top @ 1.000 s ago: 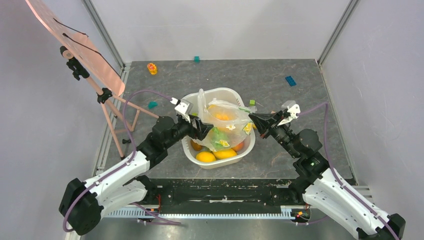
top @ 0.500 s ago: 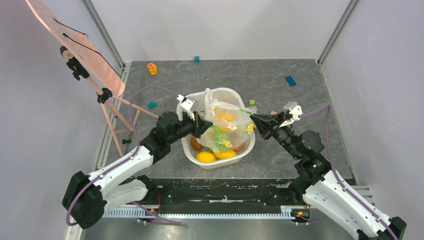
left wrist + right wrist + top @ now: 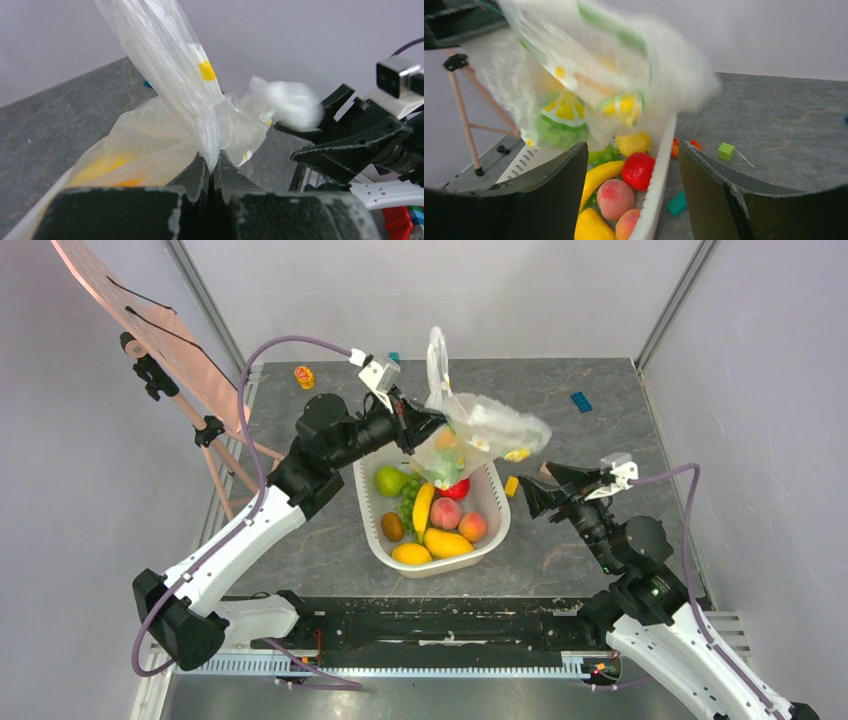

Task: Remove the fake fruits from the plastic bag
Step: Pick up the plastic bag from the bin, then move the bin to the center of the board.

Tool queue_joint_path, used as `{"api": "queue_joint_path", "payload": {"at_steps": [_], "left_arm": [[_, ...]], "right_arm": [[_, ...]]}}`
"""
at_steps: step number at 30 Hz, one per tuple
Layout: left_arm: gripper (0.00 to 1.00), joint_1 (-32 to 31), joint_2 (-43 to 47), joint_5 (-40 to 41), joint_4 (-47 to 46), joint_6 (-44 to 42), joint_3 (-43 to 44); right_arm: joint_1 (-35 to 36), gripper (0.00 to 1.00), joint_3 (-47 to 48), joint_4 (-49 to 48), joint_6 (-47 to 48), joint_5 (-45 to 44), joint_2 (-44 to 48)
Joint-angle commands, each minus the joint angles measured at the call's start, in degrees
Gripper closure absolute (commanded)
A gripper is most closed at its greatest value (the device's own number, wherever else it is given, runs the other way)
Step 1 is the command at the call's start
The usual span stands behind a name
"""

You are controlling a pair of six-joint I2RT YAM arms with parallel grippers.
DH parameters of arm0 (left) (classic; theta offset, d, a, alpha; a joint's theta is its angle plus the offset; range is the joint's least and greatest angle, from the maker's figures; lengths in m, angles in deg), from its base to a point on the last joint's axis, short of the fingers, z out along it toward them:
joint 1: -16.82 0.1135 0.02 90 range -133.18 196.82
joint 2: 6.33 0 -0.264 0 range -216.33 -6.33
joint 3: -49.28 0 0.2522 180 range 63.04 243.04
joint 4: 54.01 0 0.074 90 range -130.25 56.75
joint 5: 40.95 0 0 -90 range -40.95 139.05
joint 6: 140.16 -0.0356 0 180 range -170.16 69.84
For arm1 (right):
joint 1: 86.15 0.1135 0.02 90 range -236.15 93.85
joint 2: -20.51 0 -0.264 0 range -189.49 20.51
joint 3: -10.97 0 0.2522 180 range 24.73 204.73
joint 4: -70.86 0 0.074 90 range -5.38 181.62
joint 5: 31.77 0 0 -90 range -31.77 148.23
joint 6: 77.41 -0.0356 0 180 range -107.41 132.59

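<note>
My left gripper (image 3: 418,430) is shut on a gathered fold of the plastic bag (image 3: 485,425) and holds it up over the far end of the white basin (image 3: 497,512). In the left wrist view the film (image 3: 175,85) is pinched where the closed jaws of the left gripper (image 3: 212,161) meet. A green lump and something orange still show through the bag (image 3: 589,65). Several fake fruits lie loose in the basin: a banana (image 3: 424,508), a green apple (image 3: 390,480), a red fruit (image 3: 639,170) and a peach (image 3: 616,197). My right gripper (image 3: 534,487) stands open and empty to the right of the basin.
A pink board on a stand (image 3: 150,330) leans at the far left. Small blocks lie on the grey floor: a blue block (image 3: 581,401), a teal block (image 3: 394,358), a yellow toy (image 3: 304,377), a green cube (image 3: 725,150). Walls close the back and sides.
My left gripper shut on the bag and lifted it up and away from me; fruits now lie loose in the basin. My right gripper let go of the bag, opened and drew back right.
</note>
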Motion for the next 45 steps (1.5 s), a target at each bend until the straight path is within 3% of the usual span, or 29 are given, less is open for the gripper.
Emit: {"api": "queue_joint_path", "payload": {"at_steps": [1,7,11,19,22,27,29,36,45], "left_arm": [[0.98,-0.2,-1.7,-1.1,1.5,-1.1,9.5],[0.98,-0.3,-2.9,0.1,4.7,-2.1,17.2],[0.98,-0.3,-1.1,-0.1,4.9,-1.8,16.9],[0.98,-0.3,6.8,0.7,7.7,-2.5,13.1],[0.98,-0.3,9.7,1.4,9.6,-3.4,11.5],[0.98,-0.3,14.4,3.3,13.2,-4.8,8.5],[0.98,-0.3,16.3,3.2,14.8,-5.0,7.1],[0.98,-0.3,23.6,0.6,17.1,-4.7,1.2],[0.98,-0.3,33.8,-0.8,19.8,-4.0,-9.2]], "right_arm": [[-0.1,0.30,1.9,8.2,-3.5,-10.5,4.1],[-0.2,0.31,1.0,10.9,-5.6,-3.3,-0.5],[-0.1,0.31,0.0,7.2,-6.9,-0.1,-8.9],[-0.2,0.33,3.3,1.6,-8.6,-3.0,-28.1],[-0.3,0.46,4.4,0.6,-8.9,-2.2,-33.8],[-2.8,0.89,4.2,0.8,-10.1,-7.2,-36.0],[-4.6,1.00,3.8,1.6,-10.6,-10.2,-34.7],[-14.3,1.00,3.4,5.5,-9.2,-15.3,-30.5],[-23.4,1.00,2.7,4.8,-9.7,-21.3,-33.4]]}}
